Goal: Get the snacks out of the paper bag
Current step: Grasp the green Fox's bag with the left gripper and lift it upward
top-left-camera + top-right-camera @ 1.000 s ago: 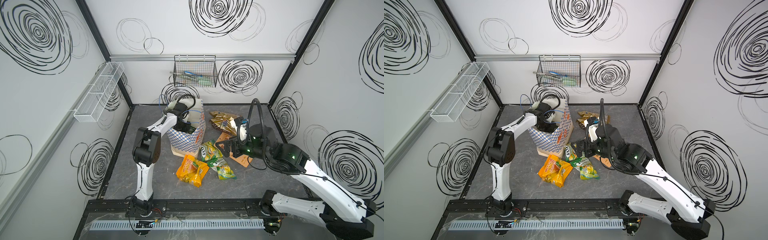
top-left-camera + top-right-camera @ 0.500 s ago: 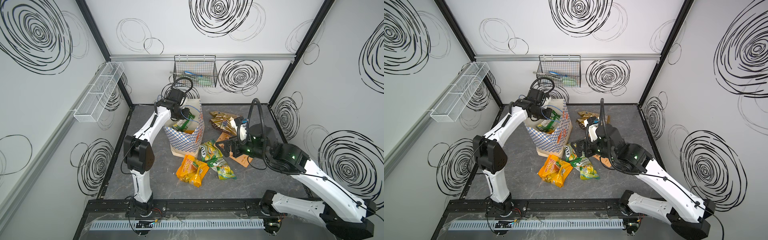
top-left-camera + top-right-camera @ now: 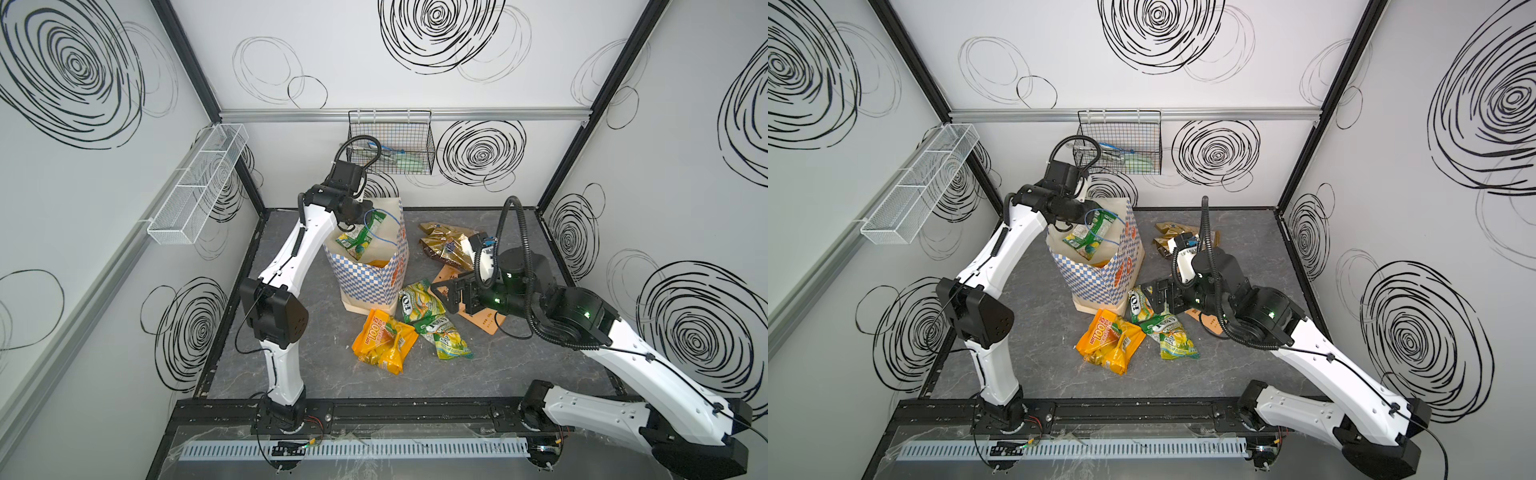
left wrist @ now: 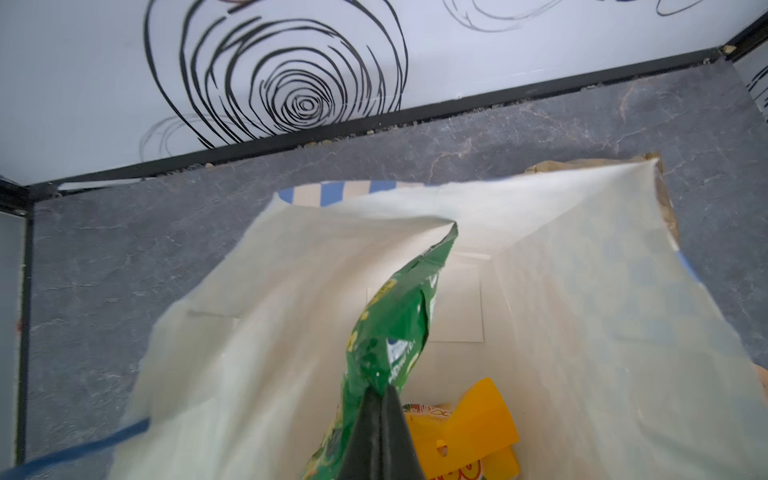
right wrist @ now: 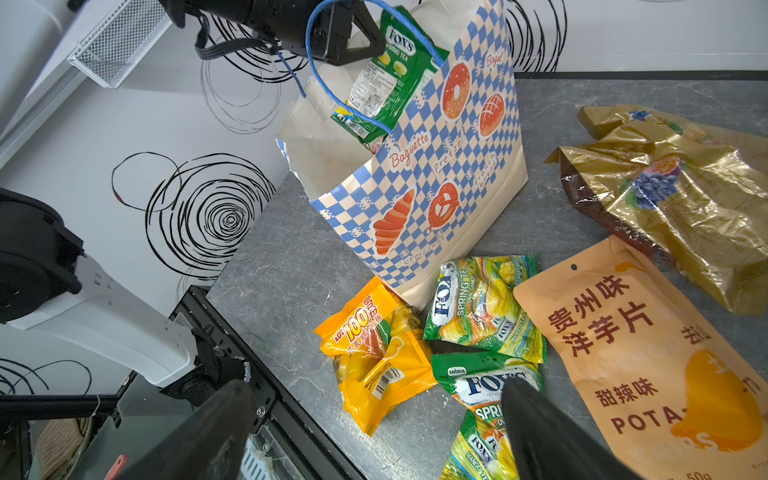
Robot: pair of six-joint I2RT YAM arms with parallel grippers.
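The checkered paper bag (image 3: 365, 270) (image 3: 1100, 274) (image 5: 436, 187) stands upright at the back middle of the table. My left gripper (image 3: 362, 212) (image 4: 380, 395) is shut on a green snack pack (image 3: 358, 237) (image 4: 390, 324) (image 5: 382, 91), held partly inside the bag's open mouth, with a blue cord handle (image 5: 316, 83) looped round it. A yellow pack (image 4: 469, 428) lies at the bag's bottom. My right gripper (image 3: 440, 291) (image 5: 376, 386) hangs open over green-yellow packs (image 3: 432, 324) (image 5: 482, 307), beside yellow-orange packs (image 3: 384, 340). An orange-tan pouch (image 5: 648, 357) and a gold-brown foil pack (image 3: 444, 245) lie nearby.
A black wire basket (image 3: 390, 149) hangs on the back wall just behind the left arm's wrist. A white mesh tray (image 3: 199, 183) is fixed to the left wall. The black frame rail (image 3: 374, 415) runs along the table's front edge.
My left gripper has risen out of the bag, drawing the green pack up into the bag's mouth. The right arm has not moved.
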